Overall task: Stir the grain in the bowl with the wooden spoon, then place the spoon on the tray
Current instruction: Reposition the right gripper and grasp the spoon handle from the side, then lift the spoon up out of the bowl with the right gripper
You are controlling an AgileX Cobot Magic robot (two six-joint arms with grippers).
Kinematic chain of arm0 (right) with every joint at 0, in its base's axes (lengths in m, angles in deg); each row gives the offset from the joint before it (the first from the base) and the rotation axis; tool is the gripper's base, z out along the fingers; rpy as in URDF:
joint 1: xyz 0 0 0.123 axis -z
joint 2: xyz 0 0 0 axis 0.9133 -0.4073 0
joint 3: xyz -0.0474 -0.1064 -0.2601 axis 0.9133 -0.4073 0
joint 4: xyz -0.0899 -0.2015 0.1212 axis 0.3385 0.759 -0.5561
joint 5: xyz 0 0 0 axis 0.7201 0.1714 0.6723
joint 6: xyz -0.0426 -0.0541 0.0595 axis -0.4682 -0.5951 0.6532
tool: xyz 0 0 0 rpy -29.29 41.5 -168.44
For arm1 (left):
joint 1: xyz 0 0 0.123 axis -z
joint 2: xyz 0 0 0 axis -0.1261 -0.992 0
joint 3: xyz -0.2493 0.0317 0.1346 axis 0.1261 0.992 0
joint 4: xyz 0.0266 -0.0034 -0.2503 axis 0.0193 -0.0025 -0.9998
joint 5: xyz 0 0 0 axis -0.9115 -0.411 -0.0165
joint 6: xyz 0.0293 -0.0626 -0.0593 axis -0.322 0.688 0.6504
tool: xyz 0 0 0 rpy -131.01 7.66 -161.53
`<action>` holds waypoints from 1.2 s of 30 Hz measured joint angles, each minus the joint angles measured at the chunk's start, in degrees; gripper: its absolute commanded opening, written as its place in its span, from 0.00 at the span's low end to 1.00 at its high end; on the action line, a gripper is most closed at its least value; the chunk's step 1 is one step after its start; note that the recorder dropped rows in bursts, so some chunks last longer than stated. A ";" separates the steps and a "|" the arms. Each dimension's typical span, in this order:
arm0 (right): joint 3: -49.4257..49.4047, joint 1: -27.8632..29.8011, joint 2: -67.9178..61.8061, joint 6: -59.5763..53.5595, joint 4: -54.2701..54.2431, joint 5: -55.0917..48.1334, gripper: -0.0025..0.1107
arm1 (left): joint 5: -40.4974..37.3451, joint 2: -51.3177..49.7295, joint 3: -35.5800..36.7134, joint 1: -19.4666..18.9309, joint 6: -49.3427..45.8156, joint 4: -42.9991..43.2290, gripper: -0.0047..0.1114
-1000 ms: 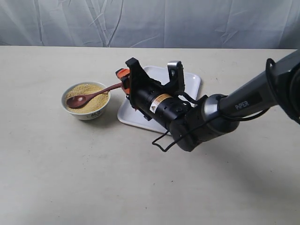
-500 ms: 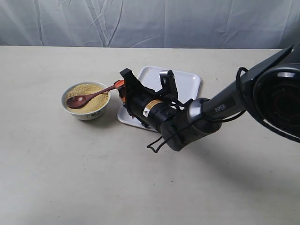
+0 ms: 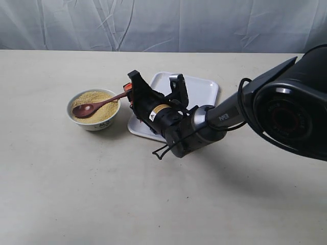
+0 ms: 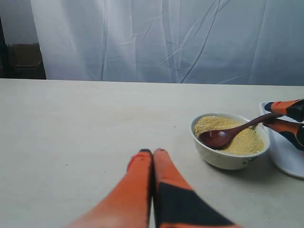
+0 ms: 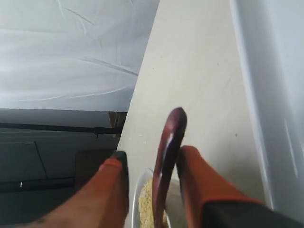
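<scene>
The white bowl (image 3: 97, 124) holds a mound of yellow grain (image 3: 98, 98). The wooden spoon (image 3: 86, 109) lies in it, its handle slanting over the rim toward the tray (image 3: 204, 89). My right gripper (image 3: 129, 94) is open, its orange fingers on either side of the handle's end. In the right wrist view the spoon handle (image 5: 168, 152) runs between the fingers (image 5: 111, 190), close to one and clear of the other. My left gripper (image 4: 153, 153) is shut on nothing, high over the table, short of the bowl (image 4: 223, 159).
The right arm's black body (image 3: 184, 125) stretches over the near-left part of the tray. A pale curtain (image 3: 163, 23) hangs behind the table's far edge. Bare tabletop (image 3: 102, 194) lies in front of the bowl.
My right gripper has moved left toward the bowl and now straddles the end of the spoon handle. The spoon and bowl have not moved.
</scene>
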 measured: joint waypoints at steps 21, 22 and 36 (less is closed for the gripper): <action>0.13 0.00 0.88 -1.41 -3.08 4.50 0.02 | 0.00 0.00 0.00 0.00 0.00 0.00 0.04; 0.13 0.00 1.33 -1.78 -3.40 4.75 0.02 | 0.00 0.00 0.00 0.00 0.00 0.00 0.04; 0.13 1.41 9.91 -23.80 -0.15 7.66 0.02 | 0.00 0.00 0.00 0.00 0.00 0.00 0.04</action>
